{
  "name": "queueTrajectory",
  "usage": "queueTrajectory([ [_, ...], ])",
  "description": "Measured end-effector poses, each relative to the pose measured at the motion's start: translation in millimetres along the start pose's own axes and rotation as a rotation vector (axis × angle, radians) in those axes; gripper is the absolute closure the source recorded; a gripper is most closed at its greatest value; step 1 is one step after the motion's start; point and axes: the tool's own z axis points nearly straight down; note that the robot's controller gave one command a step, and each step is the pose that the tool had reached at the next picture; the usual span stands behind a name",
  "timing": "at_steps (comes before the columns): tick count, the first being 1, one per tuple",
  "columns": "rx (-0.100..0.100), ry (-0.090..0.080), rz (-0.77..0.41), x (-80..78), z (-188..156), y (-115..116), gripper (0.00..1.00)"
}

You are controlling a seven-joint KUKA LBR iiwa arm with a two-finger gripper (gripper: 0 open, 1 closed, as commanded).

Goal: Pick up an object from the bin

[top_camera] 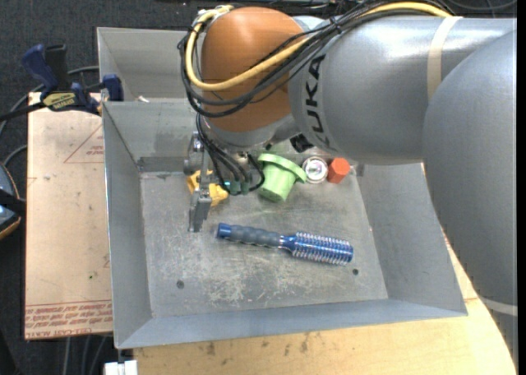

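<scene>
Blue plastic hairbrush with ribbed handle (283, 243) lies loose on the floor of the grey metal bin (123, 225), toward its front edge. Behind it, the gripper (197, 215) points straight down at the floor's left side, just beside a small yellow plastic piece (217, 192); can't tell if it's open or closed. Likely risk: off-centre, it shoves the yellow piece toward the green plastic cup-like part (277, 178) to its right

Arm (394, 94) from right, gripper (198, 201) low.
</scene>
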Motion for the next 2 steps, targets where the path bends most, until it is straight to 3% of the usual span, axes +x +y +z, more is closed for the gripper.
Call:
queueTrajectory([
  [1,0.003,-0.002,-0.187,-18.8,85.9,-61.9,0.0],
  [2,0.001,-0.01,-0.39,-8.3,133.3,-117.9,0.0],
])
